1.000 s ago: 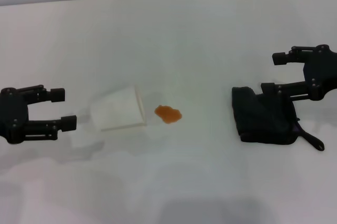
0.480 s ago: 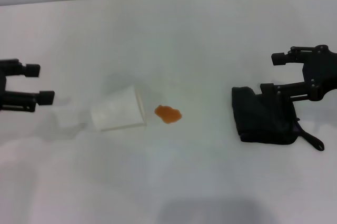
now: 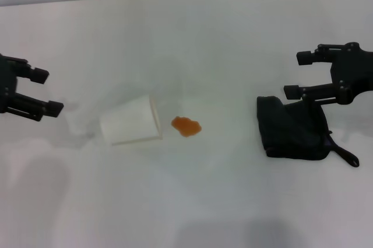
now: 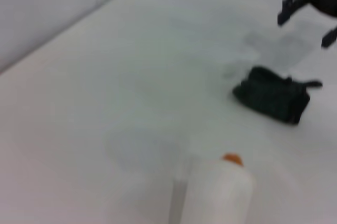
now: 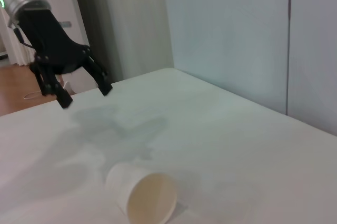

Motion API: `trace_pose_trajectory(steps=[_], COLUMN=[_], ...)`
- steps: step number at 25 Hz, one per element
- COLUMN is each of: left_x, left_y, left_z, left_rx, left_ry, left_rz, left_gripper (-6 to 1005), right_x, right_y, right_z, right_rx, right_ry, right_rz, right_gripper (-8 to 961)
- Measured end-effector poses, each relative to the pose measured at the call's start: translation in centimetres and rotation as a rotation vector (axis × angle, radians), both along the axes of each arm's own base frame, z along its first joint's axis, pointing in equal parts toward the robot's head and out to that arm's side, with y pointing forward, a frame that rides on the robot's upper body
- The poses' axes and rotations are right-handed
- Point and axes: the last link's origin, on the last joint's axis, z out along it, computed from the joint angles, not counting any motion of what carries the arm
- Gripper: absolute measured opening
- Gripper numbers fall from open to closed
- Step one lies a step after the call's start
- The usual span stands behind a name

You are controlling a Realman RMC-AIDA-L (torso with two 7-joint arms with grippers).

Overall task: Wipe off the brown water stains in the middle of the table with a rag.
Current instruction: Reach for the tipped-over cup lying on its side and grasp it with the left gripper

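Nothing wiped: brown water stains (image 3: 186, 126) sitting mid-frame; you are hovering the right gripper (image 3: 298, 74), jaws apart, above the untouched rag (image 3: 293, 128).

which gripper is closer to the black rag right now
Right. The right gripper hangs open just above the rag's far edge; the left gripper, also open, is far across the table, beyond the tipped cup.

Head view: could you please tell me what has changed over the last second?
The left gripper, open, backed away from the cup toward the table's left edge. The right gripper, open, barely moved above the rag. Cup, brown water stains and rag stayed put.
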Motion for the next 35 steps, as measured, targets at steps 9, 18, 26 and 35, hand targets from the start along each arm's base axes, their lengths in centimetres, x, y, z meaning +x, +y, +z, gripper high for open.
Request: trace_pose_trajectory(steps=[9,18,26,35], left_x=[1.9,2.0,1.7,1.5], left_y=[1.4,2.1,2.5,2.7], left_z=[-2.7,-6.0,-8.7,-11.2], left_rx=[-0.033,-0.083,-0.1,-0.124], left_ry=[0.097,0.129,0.142,0.179], left_rz=[-0.089,-0.13,-0.154,-0.177], left_gripper=[873,873,869,855], right_x=[-0.1,-0.2,-0.2,-0.2], right_y=[0.2,0.2,0.0,-0.4], right_z=[0.0,-0.1,-0.2,-0.3], right_rx=[0.0,-0.004,-0.018,-0.042], right_ry=[0.001,0.005,0.006,0.009], right_rz=[0.0,-0.006,-0.005,0.002], right_gripper=[854,855,855,855])
